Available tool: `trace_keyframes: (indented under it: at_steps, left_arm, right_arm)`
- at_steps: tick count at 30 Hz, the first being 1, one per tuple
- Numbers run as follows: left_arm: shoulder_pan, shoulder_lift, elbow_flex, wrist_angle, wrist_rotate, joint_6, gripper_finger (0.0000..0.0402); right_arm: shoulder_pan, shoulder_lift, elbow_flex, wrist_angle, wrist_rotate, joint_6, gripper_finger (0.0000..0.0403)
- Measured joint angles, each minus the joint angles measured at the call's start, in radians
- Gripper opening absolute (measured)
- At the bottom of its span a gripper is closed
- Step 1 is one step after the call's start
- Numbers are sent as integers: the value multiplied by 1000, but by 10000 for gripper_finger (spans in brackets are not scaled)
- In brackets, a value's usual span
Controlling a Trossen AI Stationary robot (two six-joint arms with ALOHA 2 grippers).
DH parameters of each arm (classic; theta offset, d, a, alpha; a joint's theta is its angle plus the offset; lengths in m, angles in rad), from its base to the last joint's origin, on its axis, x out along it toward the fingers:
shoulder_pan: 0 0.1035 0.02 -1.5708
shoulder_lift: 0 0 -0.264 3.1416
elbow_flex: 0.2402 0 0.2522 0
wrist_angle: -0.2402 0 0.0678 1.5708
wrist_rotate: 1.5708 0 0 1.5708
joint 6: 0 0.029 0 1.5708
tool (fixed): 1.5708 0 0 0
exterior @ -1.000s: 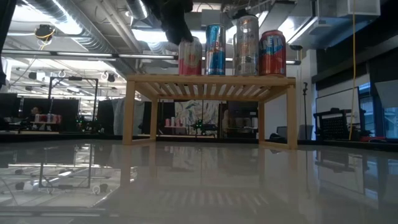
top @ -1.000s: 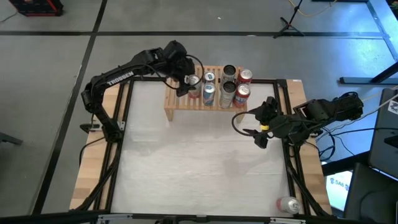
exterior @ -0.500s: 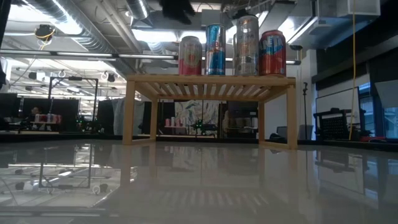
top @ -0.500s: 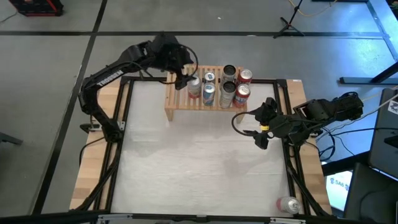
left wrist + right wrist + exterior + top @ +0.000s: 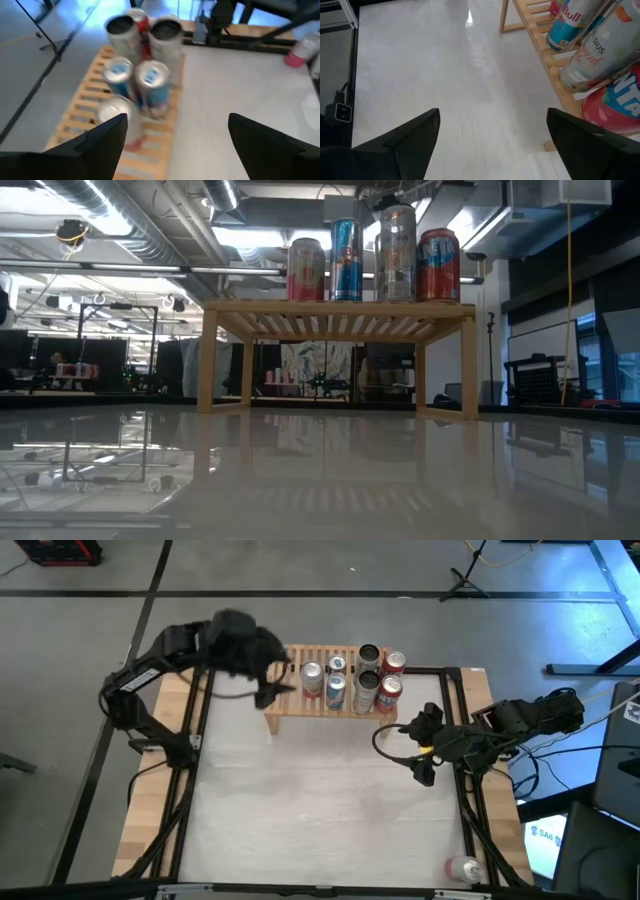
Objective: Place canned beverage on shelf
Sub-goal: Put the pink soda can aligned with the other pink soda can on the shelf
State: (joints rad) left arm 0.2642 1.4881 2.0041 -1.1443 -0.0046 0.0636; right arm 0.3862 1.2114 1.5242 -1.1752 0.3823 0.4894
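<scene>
- We see the shelf [image 5: 300, 705] as a low light-wood rack with a slatted top and solid legs, at the table's far edge.
- Seven upright cans crowd its top; the pink can [image 5: 312, 677] stands nearest the left end.
- Our left gripper [image 5: 272, 690] hangs just beside the shelf's left end, fingers apart, holding nothing.
- Our right gripper [image 5: 418, 745] waits near the shelf's right leg, fingers spread, empty.

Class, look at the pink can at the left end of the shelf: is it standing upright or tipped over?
Upright. In the low view the pink can stands level on the shelf slats beside the others, nothing touching it.
</scene>
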Motion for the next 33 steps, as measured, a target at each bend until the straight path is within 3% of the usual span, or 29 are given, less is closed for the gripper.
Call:
trace_keyframes:
  at_steps: [5, 8, 15, 20, 26, 30, 33]
  left_arm:
    - [-138, -63, -65, -12, -104, -59, 336]
    - [-205, -100, -123, 61, -177, -62, 336]
    - [-329, -198, -302, 150, -214, -102, 336]
    - [-397, -301, -479, 181, -221, -174, 336]
    - [-525, -442, -655, 272, -218, -258, 336]
    - [-571, -508, -727, 327, -222, -282, 336]
    - [-593, -534, -761, 336, -220, -302, 336]
  right_arm:
    - [0, 0, 0, 28, -1, 2, 358]
    - [0, 4, 0, 72, -13, 12, 358]
    - [-1, 15, -1, 176, -82, 43, 358]
    - [38, 33, 20, 219, -113, 221, 358]
    - [67, 144, 173, 245, -104, 295, 358]
    - [76, 240, 327, 92, -137, 391, 358]
    - [108, 313, 409, -37, -223, 516, 358]
